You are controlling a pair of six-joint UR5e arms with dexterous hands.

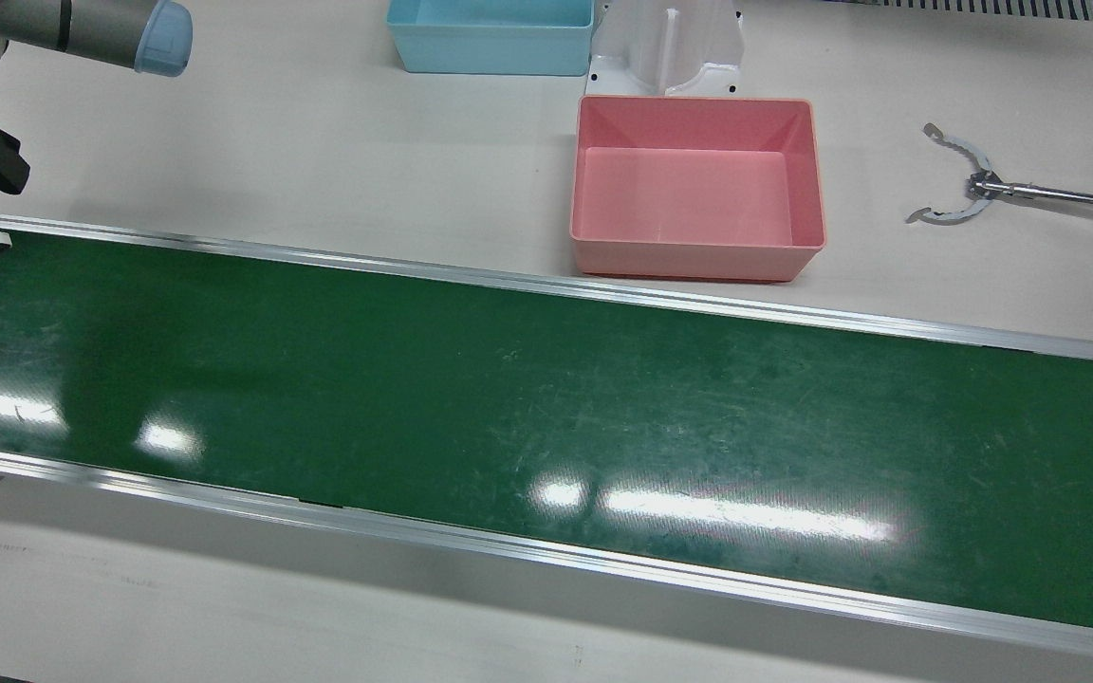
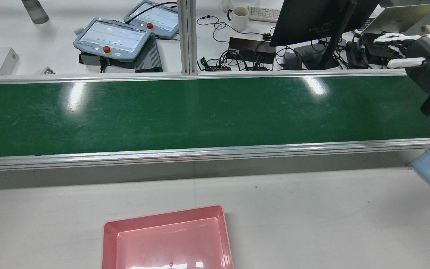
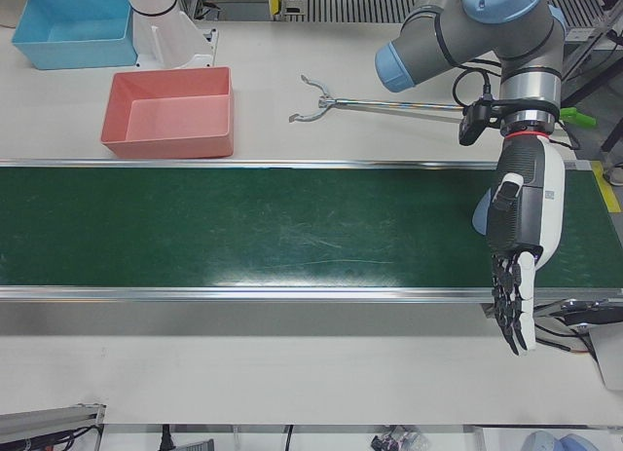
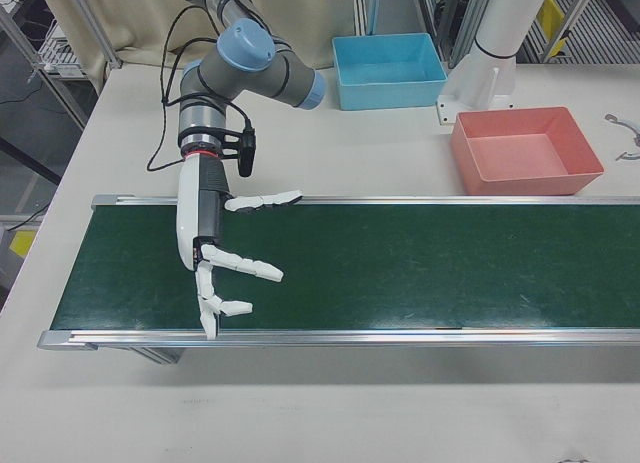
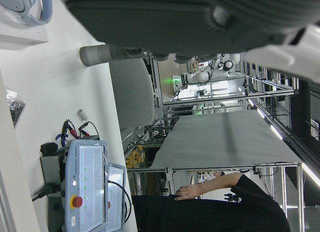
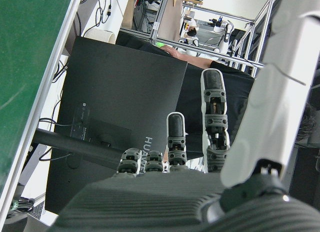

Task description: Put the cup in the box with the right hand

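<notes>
1. My right hand (image 4: 215, 273): empty, fingers spread, hanging over the green belt's (image 4: 400, 263) left end in the right-front view.
2. Belt: bare. No cup is on it; I should wait with fingers wide.
3. Pink box (image 4: 525, 151): empty, beyond the belt's far rail, with an unobstructed path across.
4. My left hand (image 3: 521, 266): fingers straight, holding nothing.

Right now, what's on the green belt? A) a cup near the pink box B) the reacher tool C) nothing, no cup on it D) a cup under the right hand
C: the green belt lies bare in every view; the right hand hangs open over its end, and the pink box is empty.
</notes>
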